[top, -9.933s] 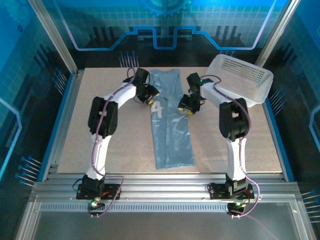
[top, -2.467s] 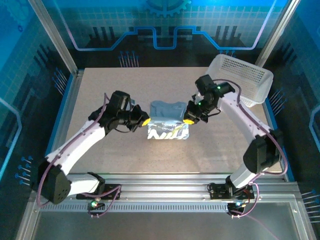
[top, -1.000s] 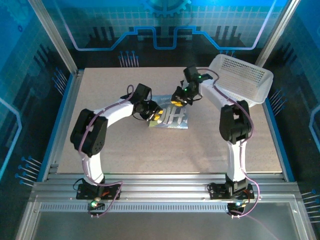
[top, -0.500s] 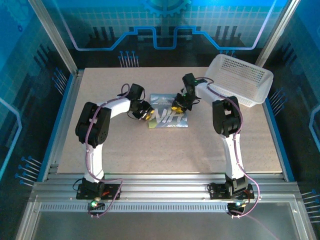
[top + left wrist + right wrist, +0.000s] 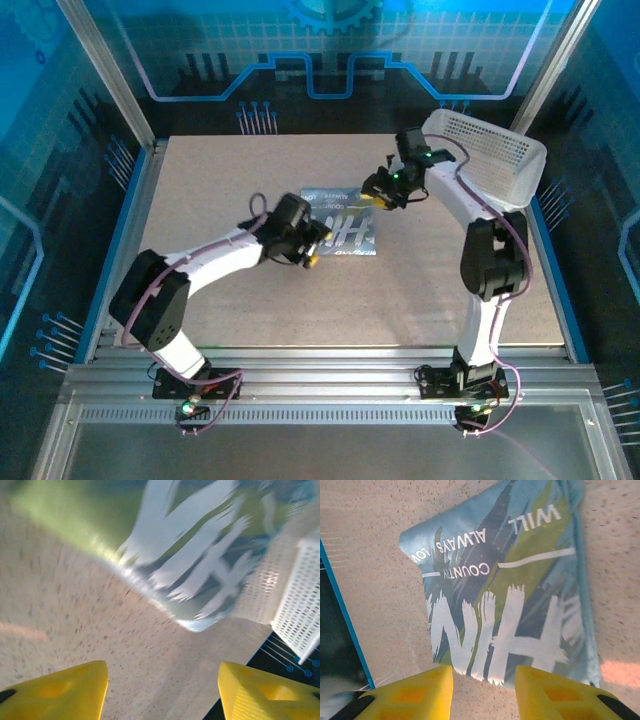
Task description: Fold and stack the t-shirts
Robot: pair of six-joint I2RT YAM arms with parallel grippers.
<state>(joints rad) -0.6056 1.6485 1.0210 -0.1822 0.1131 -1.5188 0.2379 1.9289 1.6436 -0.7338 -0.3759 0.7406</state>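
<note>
The t-shirt (image 5: 342,236) lies folded into a small flat rectangle on the table (image 5: 215,185). Its print faces up, white block letters over blue and green.

The left gripper (image 5: 315,247) sits just beside the t-shirt's near left corner. In the left wrist view (image 5: 162,692) its yellow fingers (image 5: 60,692) stand wide apart with only bare table between them. The t-shirt (image 5: 195,565), blurred here, lies a little ahead of the tips. Farther ahead and to the right of this gripper stands the white basket (image 5: 300,610).

The right gripper (image 5: 381,193) hovers at the t-shirt's far right corner. Seen from its own wrist (image 5: 484,692), its fingers (image 5: 407,692) are parted by a narrower gap and hold nothing. The lettered edge of the t-shirt (image 5: 505,595) lies just ahead of the tips; whether they touch it I cannot tell. The basket (image 5: 490,150) stands to the right of this gripper, near but apart.
</note>
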